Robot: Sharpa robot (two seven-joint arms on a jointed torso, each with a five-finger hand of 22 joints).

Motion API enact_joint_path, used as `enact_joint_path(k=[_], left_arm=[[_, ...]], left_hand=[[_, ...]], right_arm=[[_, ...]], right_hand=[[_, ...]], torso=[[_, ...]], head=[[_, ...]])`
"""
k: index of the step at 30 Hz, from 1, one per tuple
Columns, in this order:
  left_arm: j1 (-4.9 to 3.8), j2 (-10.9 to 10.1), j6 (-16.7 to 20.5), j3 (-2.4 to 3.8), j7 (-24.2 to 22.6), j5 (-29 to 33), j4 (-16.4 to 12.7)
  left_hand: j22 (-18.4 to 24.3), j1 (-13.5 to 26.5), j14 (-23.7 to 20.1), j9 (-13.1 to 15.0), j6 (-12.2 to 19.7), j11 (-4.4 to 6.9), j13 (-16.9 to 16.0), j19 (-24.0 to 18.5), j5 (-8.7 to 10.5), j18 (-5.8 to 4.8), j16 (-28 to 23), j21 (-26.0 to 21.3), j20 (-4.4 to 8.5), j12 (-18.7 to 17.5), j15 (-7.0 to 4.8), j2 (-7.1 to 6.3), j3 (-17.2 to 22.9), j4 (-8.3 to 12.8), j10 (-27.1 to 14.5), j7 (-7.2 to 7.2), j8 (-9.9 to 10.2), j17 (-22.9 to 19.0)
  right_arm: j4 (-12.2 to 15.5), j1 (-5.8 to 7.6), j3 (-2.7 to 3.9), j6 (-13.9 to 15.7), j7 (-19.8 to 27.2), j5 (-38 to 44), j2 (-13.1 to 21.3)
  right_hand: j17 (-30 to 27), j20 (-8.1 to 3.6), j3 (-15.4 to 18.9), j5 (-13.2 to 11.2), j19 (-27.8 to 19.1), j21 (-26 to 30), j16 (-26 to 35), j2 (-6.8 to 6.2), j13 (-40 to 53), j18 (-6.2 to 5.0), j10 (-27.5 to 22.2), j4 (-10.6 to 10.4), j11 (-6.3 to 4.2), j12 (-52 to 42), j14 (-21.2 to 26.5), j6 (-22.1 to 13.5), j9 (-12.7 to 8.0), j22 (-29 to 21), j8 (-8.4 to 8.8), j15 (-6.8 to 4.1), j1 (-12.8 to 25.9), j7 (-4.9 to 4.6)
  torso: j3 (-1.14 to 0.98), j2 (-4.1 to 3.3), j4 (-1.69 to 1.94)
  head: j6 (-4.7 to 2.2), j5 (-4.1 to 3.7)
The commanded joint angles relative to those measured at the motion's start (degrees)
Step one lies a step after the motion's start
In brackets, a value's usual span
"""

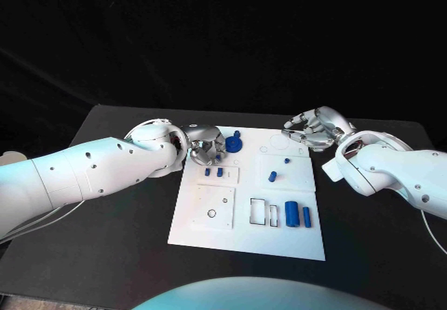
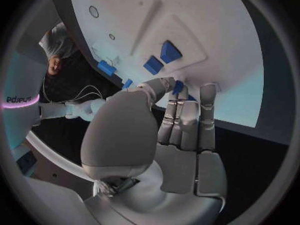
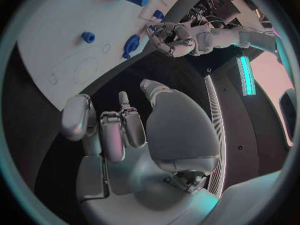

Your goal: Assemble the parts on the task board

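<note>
Left hand (image 1: 200, 150) at board's (image 1: 210, 236) 10 o'clock corner, fingertips pinching small blue part (image 2: 178, 87) over board. Two blue blocks (image 1: 213, 173) sit in plate right beside it. Right hand (image 1: 315, 129) hovers past 1 o'clock corner, fingers curled, holding nothing.

Risks, as I judge:
- shallow pinch; part could slip, drop onto board
- fingers crowd blocks; lowering could knock them
- larger blue piece (image 1: 233, 141) just beside hand, easy to bump

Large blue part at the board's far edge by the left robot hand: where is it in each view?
Head view: large blue part on the task board's far edge, beside the left robot hand.
Left wrist view: cannot tell which blue piece it is.
Right wrist view: at the board edge, beside the left robot hand.
Shared landmark: the left robot hand.
</note>
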State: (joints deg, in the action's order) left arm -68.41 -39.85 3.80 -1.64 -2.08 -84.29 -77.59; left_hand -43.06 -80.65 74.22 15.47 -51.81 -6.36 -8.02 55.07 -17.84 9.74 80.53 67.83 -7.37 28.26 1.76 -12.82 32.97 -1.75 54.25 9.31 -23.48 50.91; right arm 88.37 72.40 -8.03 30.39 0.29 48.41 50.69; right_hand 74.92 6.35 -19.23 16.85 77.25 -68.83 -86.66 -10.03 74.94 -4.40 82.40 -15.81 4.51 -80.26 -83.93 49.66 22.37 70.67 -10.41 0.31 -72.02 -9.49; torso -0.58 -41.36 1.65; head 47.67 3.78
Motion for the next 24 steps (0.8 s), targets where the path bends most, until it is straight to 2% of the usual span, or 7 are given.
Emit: enact_joint_path(k=[1, 11, 24], left_arm=[[0.06, 0.02, -0.31, -0.02, -0.73, 0.14, -0.16], [0.06, -0.08, 0.33, 0.0, -1.32, 0.16, -0.35], [0.06, -0.25, 1.59, 0.01, -2.15, 0.68, -0.57]], left_hand=[[0.62, 0.79, -0.22, 0.15, 0.75, -0.37, 0.67, -0.54, 0.06, 0.28, -0.16, -0.59, -0.58, -1.6, 0.75, -0.29, 0.28, -0.44, -1.66, 0.52, 0.84, -0.51], [1.63, 1.58, -0.94, 0.56, 1.88, -1.36, 2.02, -0.91, 0.11, 0.39, -0.11, -1.41, -1.48, -4.25, 1.66, -1.42, -0.49, -0.91, -5.2, 1.05, 1.71, -1.76], [3.2, 1.09, -2.25, 0.67, 3.58, -1.97, 2.66, -1.83, -0.02, 0.62, -0.24, -2.64, -2.1, -4.86, 2.26, -1.32, -3.03, -1.34, -8.36, 1.46, 2.89, -3.76]], right_arm=[[0.0, -0.05, 0.01, 0.1, 0.42, 0.16, 0.0], [-0.02, -0.06, 0.01, 0.1, 0.4, 0.15, 0.06], [-0.28, -0.07, 0.01, 0.07, 0.4, 0.15, 0.03]], right_hand=[[6.74, -0.07, -0.05, 0.17, -0.48, 0.4, 0.21, 0.27, 4.43, -1.19, -0.5, -0.36, 0.02, 0.2, -4.02, -0.43, -0.05, -0.05, -0.36, -0.03, -0.02, 0.04], [6.74, -0.07, -0.05, 0.17, -0.48, 0.4, 0.21, 0.27, 4.43, -1.19, -0.5, -0.36, 0.02, 0.2, -4.02, -0.43, -0.05, -0.05, -0.36, -0.03, -0.02, 0.04], [6.73, -0.08, -0.02, 0.17, -0.54, 0.53, 0.23, 0.28, 4.44, -1.21, -0.5, -0.38, 0.02, 0.2, -4.01, -0.47, -0.07, -0.14, -0.4, -0.03, -0.02, 0.04]], torso=[[0.01, -0.04, 0.02], [-0.01, -0.05, 0.01], [0.0, 0.02, -0.01]], head=[[0.01, 0.0], [0.05, -0.05], [0.0, -0.09]])
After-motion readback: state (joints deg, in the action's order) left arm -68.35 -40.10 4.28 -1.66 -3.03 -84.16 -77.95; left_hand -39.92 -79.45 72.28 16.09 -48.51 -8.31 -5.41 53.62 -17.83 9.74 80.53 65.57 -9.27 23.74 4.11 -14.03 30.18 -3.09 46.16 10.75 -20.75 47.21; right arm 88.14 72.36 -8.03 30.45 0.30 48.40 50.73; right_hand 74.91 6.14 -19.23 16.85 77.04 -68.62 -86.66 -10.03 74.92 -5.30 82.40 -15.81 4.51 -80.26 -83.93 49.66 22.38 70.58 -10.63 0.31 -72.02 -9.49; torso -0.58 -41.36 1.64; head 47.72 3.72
